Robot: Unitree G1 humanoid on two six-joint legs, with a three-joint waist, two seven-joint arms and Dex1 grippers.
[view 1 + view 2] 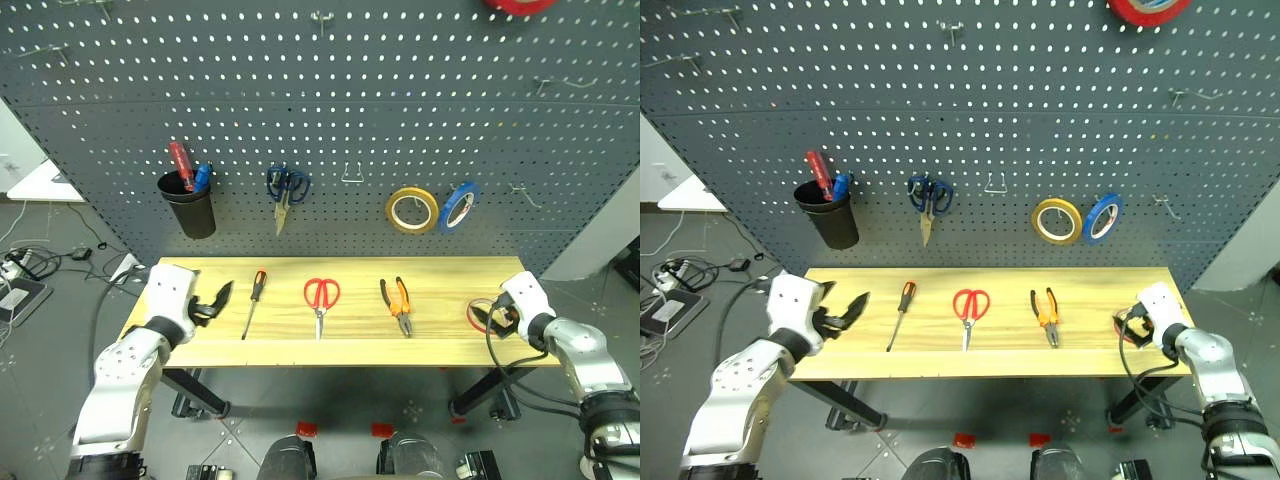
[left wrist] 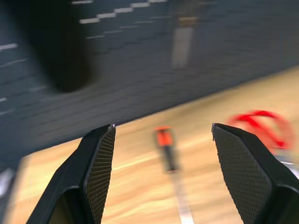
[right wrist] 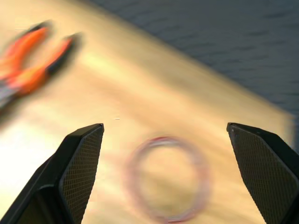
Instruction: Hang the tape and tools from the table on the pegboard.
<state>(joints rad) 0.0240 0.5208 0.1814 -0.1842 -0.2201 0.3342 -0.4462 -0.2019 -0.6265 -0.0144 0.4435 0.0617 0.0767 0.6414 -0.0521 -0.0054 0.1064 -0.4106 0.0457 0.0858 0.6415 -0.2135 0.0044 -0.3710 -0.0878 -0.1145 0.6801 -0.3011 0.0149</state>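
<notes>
Table: long light wooden table [image 1: 440,345] in front of a dark pegboard [image 1: 400,110]; four task things lie in a row on it
Screwdriver: slim screwdriver [image 1: 253,303] with orange-and-black handle, lying on the table near its left end, handle toward the pegboard; just right of the left pincer
Scissors: red-handled scissors [image 1: 320,301] flat on the table, right of the screwdriver, blades pointing toward the front edge
Pliers: orange-and-black-handled pliers [image 1: 397,305] flat on the table, right of the scissors, nose toward the front edge
Tape: thin red ring of tape [image 1: 480,315] flat on the table near its right end, just in front of the right pincer; seen between that pincer's fingers in the right wrist view
Left pincer: left pincer [image 1: 219,300] over the table's left end, jaws apart, empty
Right pincer: right pincer [image 1: 500,319] at the table's right end, jaws spread wide, nothing gripped
Pegboard: black cup [image 1: 190,208] with a red-handled screwdriver [image 1: 181,165]; blue-handled scissors [image 1: 287,188]; yellow roll [image 1: 412,210]; blue roll [image 1: 459,206]; all hanging
</notes>
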